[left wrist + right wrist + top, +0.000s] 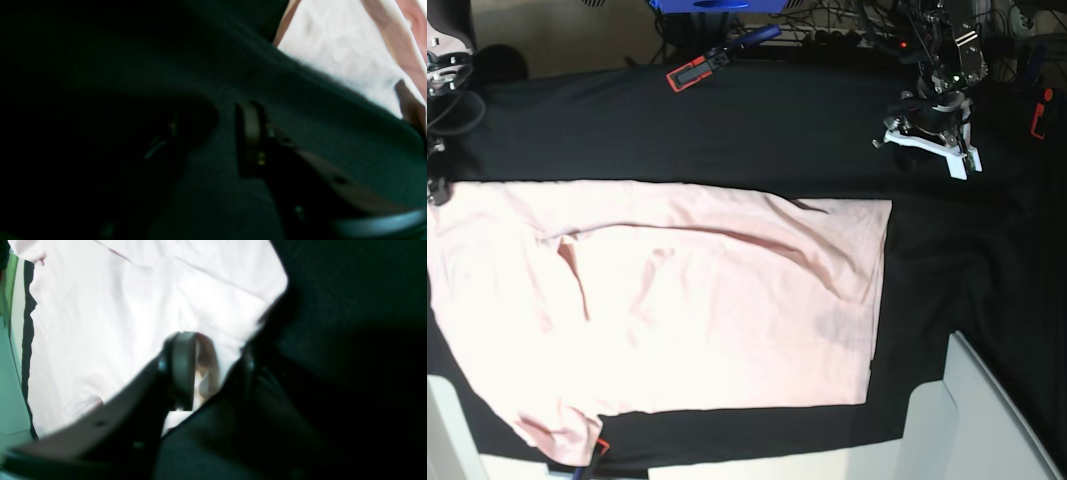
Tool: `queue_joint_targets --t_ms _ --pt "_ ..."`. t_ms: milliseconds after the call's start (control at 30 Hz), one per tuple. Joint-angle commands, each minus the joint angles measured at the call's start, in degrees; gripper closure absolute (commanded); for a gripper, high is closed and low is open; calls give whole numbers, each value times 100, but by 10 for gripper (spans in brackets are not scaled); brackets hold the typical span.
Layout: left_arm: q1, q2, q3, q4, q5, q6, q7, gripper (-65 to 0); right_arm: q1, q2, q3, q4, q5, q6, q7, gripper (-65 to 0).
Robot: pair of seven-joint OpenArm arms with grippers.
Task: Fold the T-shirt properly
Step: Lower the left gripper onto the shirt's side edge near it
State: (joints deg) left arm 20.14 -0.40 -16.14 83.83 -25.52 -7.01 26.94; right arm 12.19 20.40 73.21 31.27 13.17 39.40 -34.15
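The pale pink T-shirt [707,310] lies spread flat on the black table cloth [727,130], plain side up, one sleeve toward the front left. In the right wrist view my right gripper [215,370] sits at the edge of the T-shirt [116,306], with a raised fold of pink fabric between its still open fingers. In the base view this gripper does not clearly show. My left gripper [932,150] rests on the bare black cloth at the back right, apart from the shirt. Its fingers [250,133] stand apart with only black cloth between them, and the T-shirt [340,43] is off to the upper right.
Red-and-black clamps grip the cloth at the back edge [692,72] and the right edge [1037,120]. A small red piece [599,447] sits by the front-left sleeve. A pale panel [967,420] rises at the front right. Cables and gear crowd the back.
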Motion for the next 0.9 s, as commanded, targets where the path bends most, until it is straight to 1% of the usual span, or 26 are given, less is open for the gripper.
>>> queue_joint_targets --t_ms 0,33,100,133,167,233,300,400,500,567,633,733,867 --pt "-14 -17 27 70 -20 -16 -105 -297 87 127 -20 51 85 60 61 -19" --pt "-23 1 36 70 -20 -16 -105 -334 87 118 -20 51 77 60 61 0" --pt "-49 18 36 70 -20 -16 -105 -398 87 118 -20 51 77 60 61 -15" --pt "-111 71 36 70 -20 -16 -105 -428 87 118 -20 51 77 60 61 0" --pt "-146 98 27 70 -20 -16 -105 -450 87 118 -20 51 77 60 61 0" --pt "-208 124 27 -1 -20 -16 -105 -474 78 118 -20 51 77 60 61 0" --pt "-383 142 45 -80 -20 -16 -105 -477 61 118 -20 51 77 60 53 0" --pt "-586 300 27 -229 -20 -16 -105 -479 52 118 -20 51 68 60 53 0" --pt "-656 379 36 -98 -20 -16 -105 -475 52 118 -29 51 68 60 44 0" --pt "-656 449 36 61 -20 -16 -105 -475 52 118 -196 51 68 60 -9 0" --pt "-656 484 36 281 -20 -16 -105 -475 52 118 -521 51 77 60 -35 0" --pt "-665 484 36 571 -20 -16 -105 -475 52 118 -697 51 94 60 -18 0" --pt "-911 449 10 500 -2 -16 -105 -475 52 109 -697 51 103 60 -18 0"
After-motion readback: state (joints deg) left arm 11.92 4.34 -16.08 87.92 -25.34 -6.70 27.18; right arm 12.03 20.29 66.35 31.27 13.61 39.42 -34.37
